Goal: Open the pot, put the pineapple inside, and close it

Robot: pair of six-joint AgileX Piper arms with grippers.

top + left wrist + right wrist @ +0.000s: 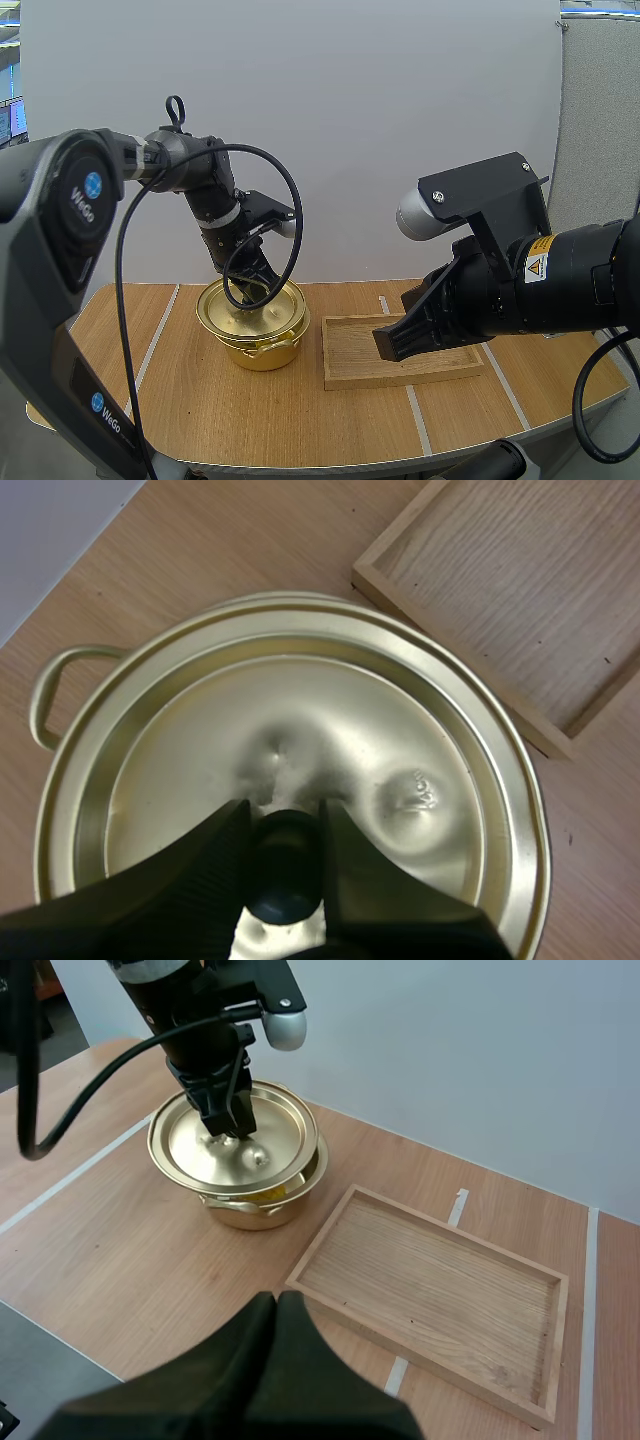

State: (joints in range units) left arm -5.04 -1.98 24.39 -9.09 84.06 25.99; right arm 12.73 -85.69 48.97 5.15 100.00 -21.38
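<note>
Two tools were noted: the left tool clamped on the black knob of the lid, which sat skewed over the pot; the right tool pressed together, empty, near the tray. Yellow, presumably the pineapple, was glimpsed inside. If lowered off-centre, the lid could be caught on the rim and left ajar.
</note>
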